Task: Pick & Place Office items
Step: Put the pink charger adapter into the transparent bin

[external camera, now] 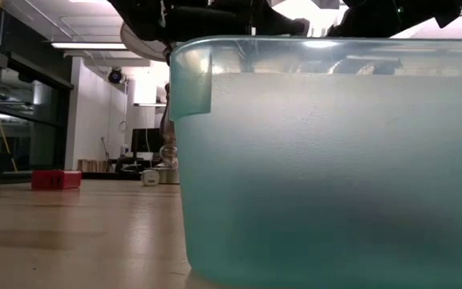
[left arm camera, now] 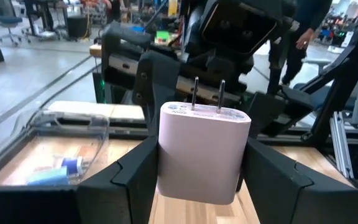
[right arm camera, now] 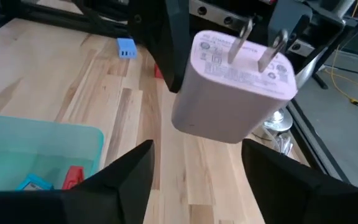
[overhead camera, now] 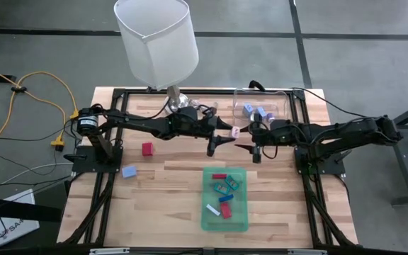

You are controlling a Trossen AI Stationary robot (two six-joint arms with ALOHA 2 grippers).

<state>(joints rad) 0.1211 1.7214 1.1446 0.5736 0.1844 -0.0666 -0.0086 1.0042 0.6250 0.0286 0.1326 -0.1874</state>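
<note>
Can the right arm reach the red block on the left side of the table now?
Probably not easily. The red block lies beyond the left gripper, which holds a white charger in mid-table and blocks the right gripper, whose fingers are open.

Matt white plastic charger (metal prongs), wooden table, translucent green tray.

A teal translucent tray fills most of the frame, standing on the wooden counter. Dark arm parts hang above its rim; no gripper fingers can be made out. Farther back on the counter lies a red block, well apart from the tray.
</note>
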